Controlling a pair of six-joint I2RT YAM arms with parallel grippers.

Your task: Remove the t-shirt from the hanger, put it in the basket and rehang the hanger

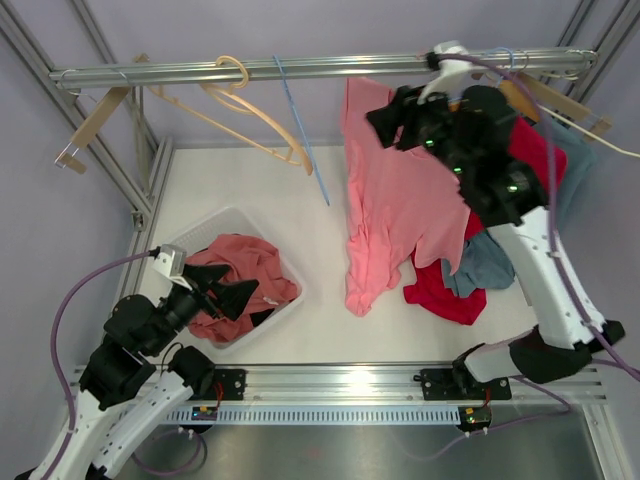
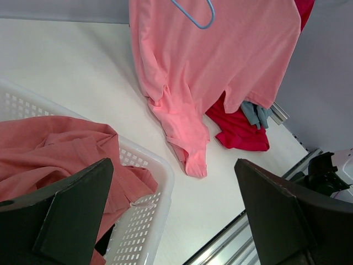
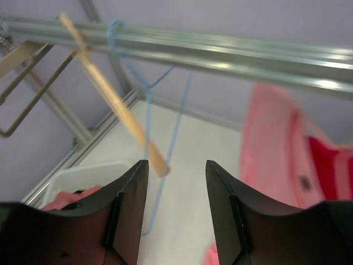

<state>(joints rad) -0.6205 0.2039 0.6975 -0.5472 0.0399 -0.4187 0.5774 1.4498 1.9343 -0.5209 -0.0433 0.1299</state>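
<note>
A perforated basket (image 2: 143, 226) is set on the white counter (image 1: 325, 330) at left; a red cloth (image 1: 445, 295) and the pink t-shirt (image 1: 385, 200)'s hem are pooled at right.

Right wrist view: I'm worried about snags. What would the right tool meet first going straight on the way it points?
Probably the wooden hanger, whose lower end hangs just ahead of the open right tool, or the blue wire hanger beside it. Depth is unclear.

Bright, even light falls from overhead and leaves only faint, soft shadows on the white table (image 1: 250, 190). Glare streaks the metal rail (image 1: 340, 378) at the near edge. The right wrist view is soft, possibly motion blur: the pink shirt (image 3: 273, 143) and the hanging bar (image 3: 220, 54) lack crisp edges. The left wrist view is sharp.
</note>
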